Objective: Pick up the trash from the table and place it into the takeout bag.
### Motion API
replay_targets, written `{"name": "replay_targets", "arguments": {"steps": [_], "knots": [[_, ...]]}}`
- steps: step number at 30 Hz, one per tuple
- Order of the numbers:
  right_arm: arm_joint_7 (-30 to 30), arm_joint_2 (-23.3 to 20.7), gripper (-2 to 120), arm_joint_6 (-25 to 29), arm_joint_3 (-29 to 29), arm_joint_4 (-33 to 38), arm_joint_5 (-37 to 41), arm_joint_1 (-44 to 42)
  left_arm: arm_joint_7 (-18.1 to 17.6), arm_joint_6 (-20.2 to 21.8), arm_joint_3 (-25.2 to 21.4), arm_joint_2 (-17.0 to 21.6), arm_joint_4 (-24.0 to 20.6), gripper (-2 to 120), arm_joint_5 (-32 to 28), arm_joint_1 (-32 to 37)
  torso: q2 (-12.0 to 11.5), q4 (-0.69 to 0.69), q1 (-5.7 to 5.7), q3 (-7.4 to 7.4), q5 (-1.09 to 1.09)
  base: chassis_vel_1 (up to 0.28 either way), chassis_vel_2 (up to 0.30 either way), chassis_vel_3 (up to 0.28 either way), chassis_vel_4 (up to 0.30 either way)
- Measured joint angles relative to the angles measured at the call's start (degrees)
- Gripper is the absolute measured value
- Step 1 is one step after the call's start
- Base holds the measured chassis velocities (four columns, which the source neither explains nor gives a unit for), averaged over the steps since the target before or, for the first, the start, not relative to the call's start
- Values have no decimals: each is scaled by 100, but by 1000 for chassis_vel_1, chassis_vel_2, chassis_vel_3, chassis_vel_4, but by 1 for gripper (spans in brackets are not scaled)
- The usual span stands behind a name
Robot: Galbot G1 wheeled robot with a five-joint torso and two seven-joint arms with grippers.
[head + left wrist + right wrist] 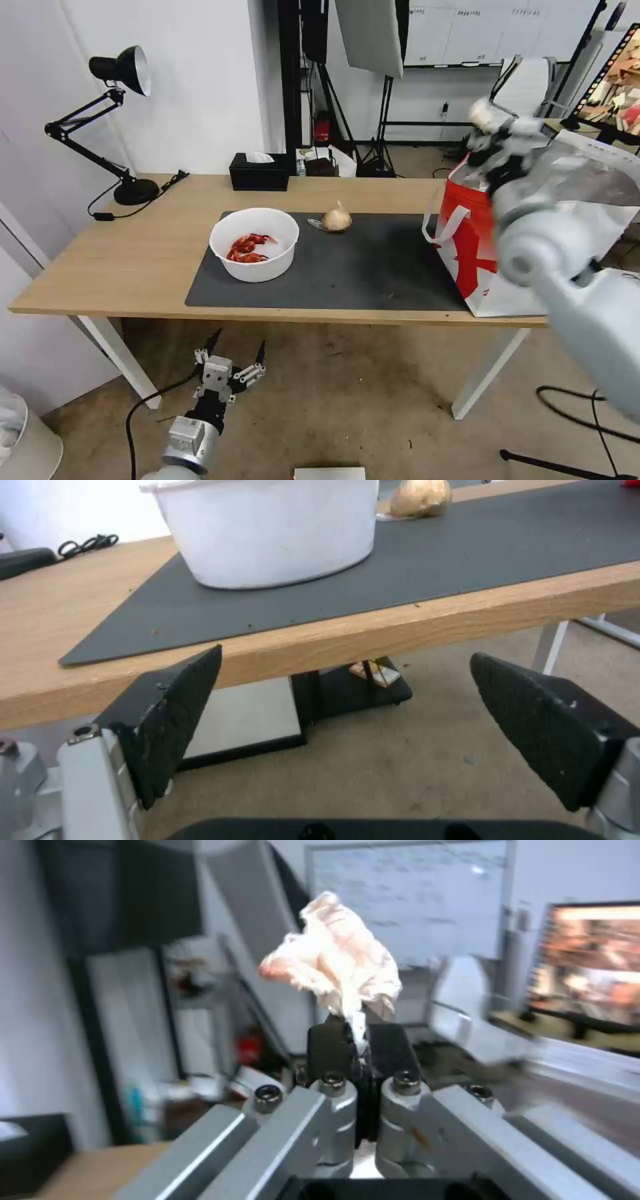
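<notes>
My right gripper [492,137] is raised above the open mouth of the white-and-red takeout bag [467,250] at the table's right end. It is shut on a crumpled white tissue [485,113]. The right wrist view shows the tissue [333,965] pinched between the shut gripper [357,1032]. On the dark grey mat [373,267] stand a white bowl [254,243] with red shells and a small tan onion-like bulb [337,219]. My left gripper [235,352] is held open in front of the table's front edge [133,310], empty. In the left wrist view, bowl [267,530] and tan bulb [420,497] lie beyond the open gripper [347,730].
A black tissue box [259,172] sits at the table's back edge. A black desk lamp [123,120] with its cable stands at the back left. Stands, cables and a screen fill the room behind and to the right.
</notes>
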Motion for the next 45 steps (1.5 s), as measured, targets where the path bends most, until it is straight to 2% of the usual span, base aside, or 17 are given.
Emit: {"name": "replay_targets", "arguments": {"steps": [3,5,6,8,9,19,20,23,29,30,31,35,38,39,42,43,45], "knots": [[268,-254,0,-381,167,-9,336,-86,0,-4,2,1,-6,100,5,0,0,0,0,0,0,0,0,0,0],[507,-488,0,-932,297,-35,794,-247,5,-8,24,27,-17,100,23,-2,0,0,0,0,1,0,0,0,0],[507,-488,0,-932,297,-35,794,-247,5,-8,24,27,-17,100,23,-2,0,0,0,0,1,0,0,0,0],[597,-677,9,-1308,366,-80,1160,-377,31,-8,63,55,-41,100,30,-18,0,-1,0,0,1,0,0,0,0],[597,-677,9,-1308,366,-80,1160,-377,31,-8,63,55,-41,100,30,-18,0,-1,0,0,1,0,0,0,0],[592,-805,42,-1374,385,-126,1506,-406,53,-97,127,7,-32,100,58,-59,0,1,0,0,-1,0,0,0,0],[589,-807,51,-1371,385,-130,1506,-423,53,-99,127,8,-33,100,59,-54,0,1,0,1,-1,0,0,0,0],[576,-816,64,-1363,385,-126,1511,-472,53,-102,126,21,-33,100,59,-52,0,1,0,1,-1,0,0,0,0],[561,-829,76,-1355,384,-124,1520,-485,54,-102,136,23,-36,100,59,-57,0,1,0,1,-1,0,0,0,0],[534,-841,86,-1338,383,-124,1525,-485,54,-103,143,22,-44,100,59,-58,0,1,0,0,-1,0,0,0,0],[480,-848,92,-1276,387,-117,1528,-499,54,-103,145,22,-52,100,59,-59,0,1,1,1,-1,0,0,0,0],[314,-872,99,-1018,464,-7,1529,-631,55,-103,144,29,-104,100,58,-66,0,1,1,0,-1,0,0,0,0],[-290,-901,100,-225,660,245,1453,-1024,54,-103,133,46,-187,100,24,-93,0,0,1,0,-1,0,0,0,0],[-290,-901,100,-225,660,245,1453,-1024,54,-103,133,46,-187,100,24,-93,0,0,1,0,-1,0,0,0,0],[-1212,-878,100,594,1047,628,1024,-1727,44,-104,110,43,-237,100,-42,-127,0,1,1,1,-1,0,0,0,0],[-1212,-878,100,594,1047,628,1024,-1727,44,-104,110,43,-237,100,-42,-127,0,1,1,1,-1,0,0,0,0],[-1804,-764,100,950,1307,921,604,-2202,40,-131,52,11,-277,100,-58,-117,1,-2,0,0,-4,0,0,0,0]]}}
